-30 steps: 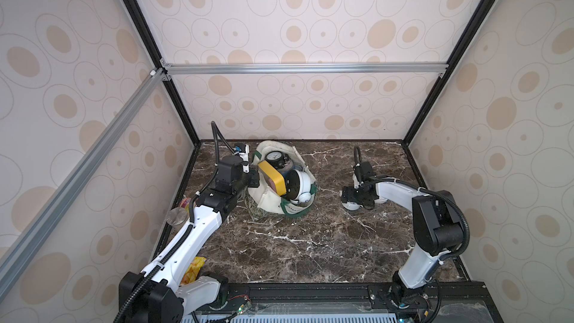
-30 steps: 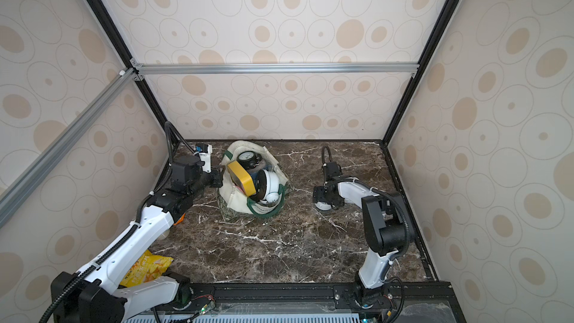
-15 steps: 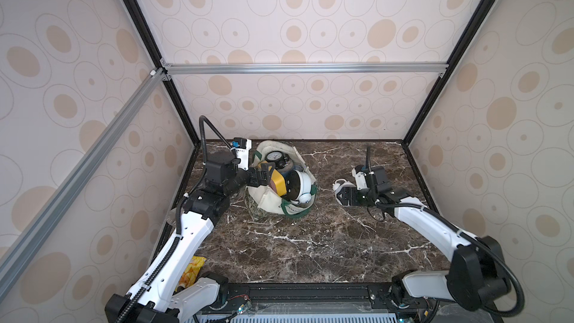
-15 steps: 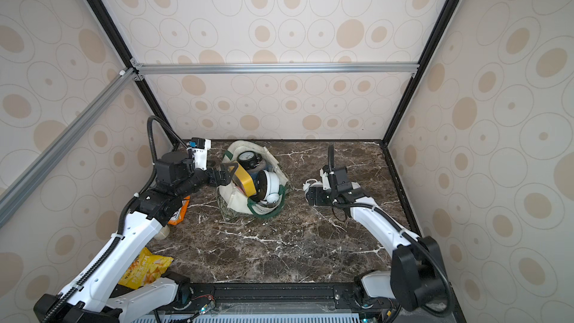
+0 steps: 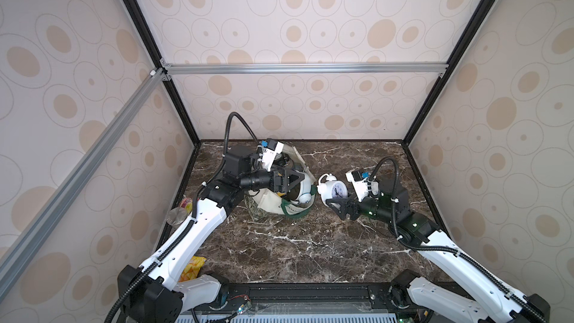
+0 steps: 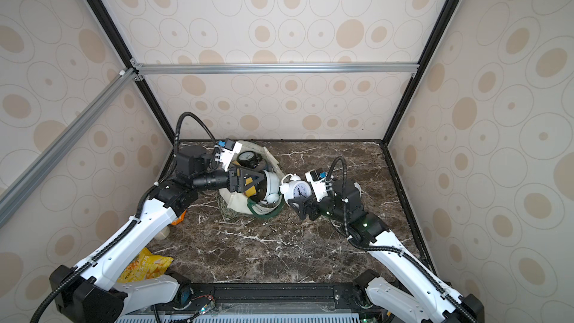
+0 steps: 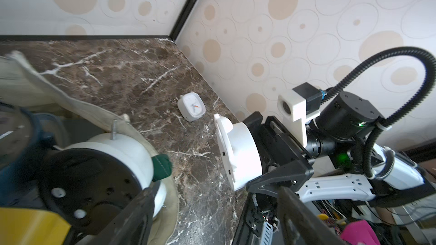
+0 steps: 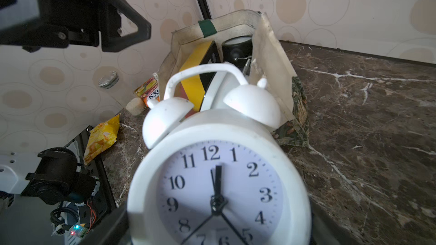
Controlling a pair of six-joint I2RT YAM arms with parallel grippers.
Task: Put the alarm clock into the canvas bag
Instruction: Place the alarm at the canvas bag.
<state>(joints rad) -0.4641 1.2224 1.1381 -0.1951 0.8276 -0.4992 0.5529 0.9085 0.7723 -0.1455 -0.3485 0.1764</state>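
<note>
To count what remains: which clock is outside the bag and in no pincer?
The square white clock on the table; the twin-bell clock is in the right pincer, the rest in the canvas bag.

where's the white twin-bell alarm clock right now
In a top view the white twin-bell alarm clock is clamped in the right gripper, off the marble table, just right of the off-white canvas bag with dark green handles.

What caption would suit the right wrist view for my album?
White twin-bell alarm clock fills the frame, with the open canvas bag behind it holding other clocks.
</note>
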